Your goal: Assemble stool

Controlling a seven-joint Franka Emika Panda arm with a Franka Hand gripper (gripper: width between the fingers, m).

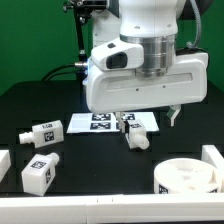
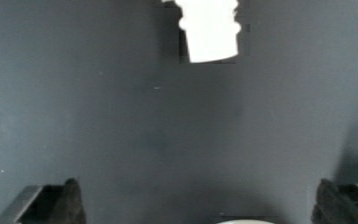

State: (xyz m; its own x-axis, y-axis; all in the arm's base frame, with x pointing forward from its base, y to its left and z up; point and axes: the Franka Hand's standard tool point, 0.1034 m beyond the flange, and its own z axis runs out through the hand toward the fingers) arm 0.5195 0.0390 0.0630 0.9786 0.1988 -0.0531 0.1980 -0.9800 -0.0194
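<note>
Your claw [image 2: 208, 198] hangs spread wide over the black table [image 1: 100, 172], holding nothing. The short white plastic stool leg [image 2: 211, 30] lies outside its jaws, not between them; the round white seat ring [image 1: 190, 178] sits well apart. Centre over the leg before descending.

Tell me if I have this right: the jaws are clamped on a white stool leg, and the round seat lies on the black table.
Not quite. The jaws are open, clamped on nothing: in the wrist view the gripper holds no part, and the white stool leg lies apart from it. The round seat does lie on the black table.
</note>
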